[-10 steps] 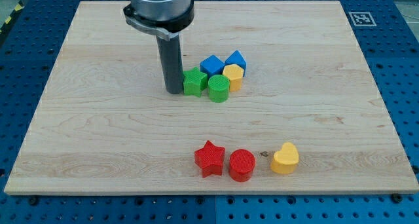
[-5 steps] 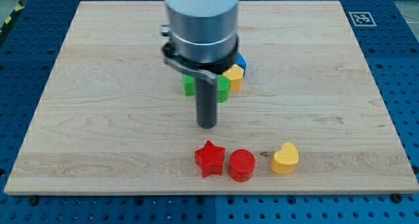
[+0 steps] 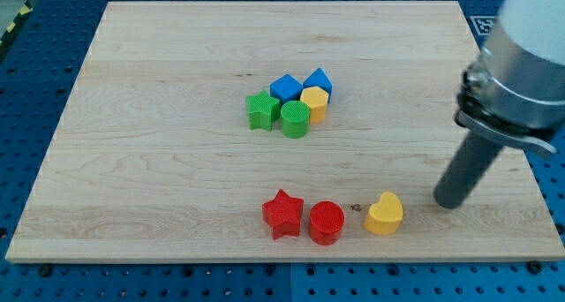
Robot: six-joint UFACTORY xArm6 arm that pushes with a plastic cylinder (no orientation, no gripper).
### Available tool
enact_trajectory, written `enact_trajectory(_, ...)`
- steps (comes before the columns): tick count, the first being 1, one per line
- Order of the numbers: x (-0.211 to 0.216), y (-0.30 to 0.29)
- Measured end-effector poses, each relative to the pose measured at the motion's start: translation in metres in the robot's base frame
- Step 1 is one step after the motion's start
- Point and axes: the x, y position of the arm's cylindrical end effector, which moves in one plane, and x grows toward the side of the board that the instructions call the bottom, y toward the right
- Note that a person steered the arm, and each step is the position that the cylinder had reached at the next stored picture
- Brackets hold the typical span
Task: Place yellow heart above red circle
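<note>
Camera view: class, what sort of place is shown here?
Probably a robotics lab bench: a wooden board on blue perforated plate, a printed marker tag, and my tip right of the yellow heart.

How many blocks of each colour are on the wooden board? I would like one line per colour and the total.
Red: 2, the red star and the red circle
Yellow: 2, the yellow heart and a yellow block
Green: 2, a green star and a green cylinder
Blue: 2, one blue block and another
Total: 8
</note>
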Motion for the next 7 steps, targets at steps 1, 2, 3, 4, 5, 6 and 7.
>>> enact_trajectory(1,0.005,0.002)
enact_trajectory(2,0.020,0.002)
enact_trajectory(3,0.047,0.002)
enact_trajectory(4,0.049,-0.016)
enact_trajectory(5,0.029,-0.051)
enact_trajectory(6,0.014,-0.057)
enact_trajectory(7,0.014,-0.058)
